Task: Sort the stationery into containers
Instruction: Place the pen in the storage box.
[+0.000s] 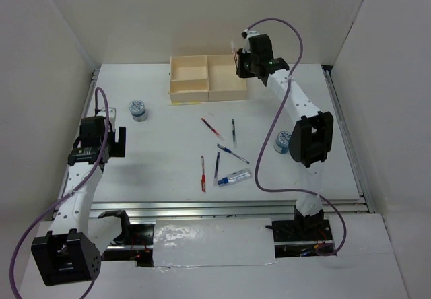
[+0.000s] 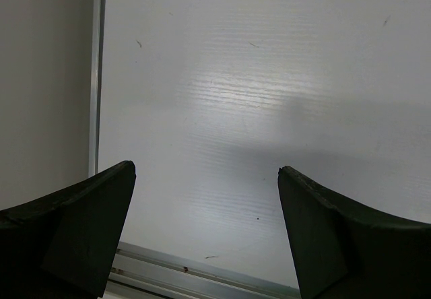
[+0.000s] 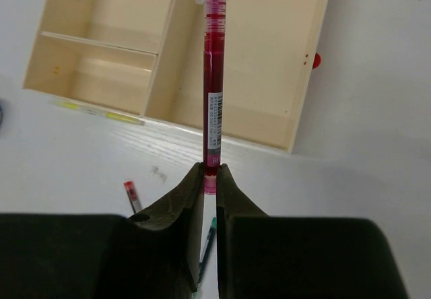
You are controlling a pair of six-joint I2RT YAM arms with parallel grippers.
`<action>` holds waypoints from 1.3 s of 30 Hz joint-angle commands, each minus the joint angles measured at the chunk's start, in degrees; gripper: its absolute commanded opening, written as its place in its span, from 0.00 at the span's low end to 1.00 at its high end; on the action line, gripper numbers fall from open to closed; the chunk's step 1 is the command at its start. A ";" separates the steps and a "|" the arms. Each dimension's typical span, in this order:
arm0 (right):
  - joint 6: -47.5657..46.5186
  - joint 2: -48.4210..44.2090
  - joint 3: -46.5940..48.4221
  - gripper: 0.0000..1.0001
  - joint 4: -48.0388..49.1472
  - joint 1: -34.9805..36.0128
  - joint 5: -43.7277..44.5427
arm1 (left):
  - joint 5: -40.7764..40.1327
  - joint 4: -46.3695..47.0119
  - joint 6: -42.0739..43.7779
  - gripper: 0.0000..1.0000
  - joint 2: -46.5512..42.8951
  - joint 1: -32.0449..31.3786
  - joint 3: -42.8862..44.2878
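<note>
Held thing: a red pen (image 3: 213, 77), caught by its tail end in the right gripper (image 3: 210, 168), whose jaws are pinched tight on the barrel.
Where it is: the pen's free length reaches out over the box (image 3: 316, 63), above the large section (image 3: 262, 56), not yet resting in it.
Left gripper (image 2: 207, 171): jaws spread wide with nothing between them, over bare table well to the left of the box and nearer the arm bases.
How it will handle: judged light, stiff and smooth-barrelled (likely a little slippery). Held by one end, it may swing or slide in the pinch.
Where to take hold: for a pen like this, mid-barrel, with the jaws across the shaft, looks safer than an end grip.
Release: a drop into the large section seems low risk, since it is a little longer than the pen, though the pen could roll or bounce.
Left to sort: loose pens (image 1: 213, 129) and a clear tube (image 1: 236, 176) lie on the table on the near side of the box. One round cylinder (image 1: 138, 110) stands to the box's near left, another (image 1: 283, 141) to its near right.
</note>
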 commanded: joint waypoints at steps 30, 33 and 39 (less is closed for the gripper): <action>-2.57 12.33 8.60 0.65 7.31 -0.13 2.00 | 1.06 1.80 -0.22 0.99 0.09 0.36 -0.26; -3.00 5.66 3.34 0.61 6.16 0.83 -1.67 | 1.50 1.71 -0.13 0.99 -0.26 0.36 -0.26; -8.26 -5.70 -13.37 0.44 5.37 8.29 -7.05 | 2.29 1.80 0.30 0.99 -1.41 0.45 -0.43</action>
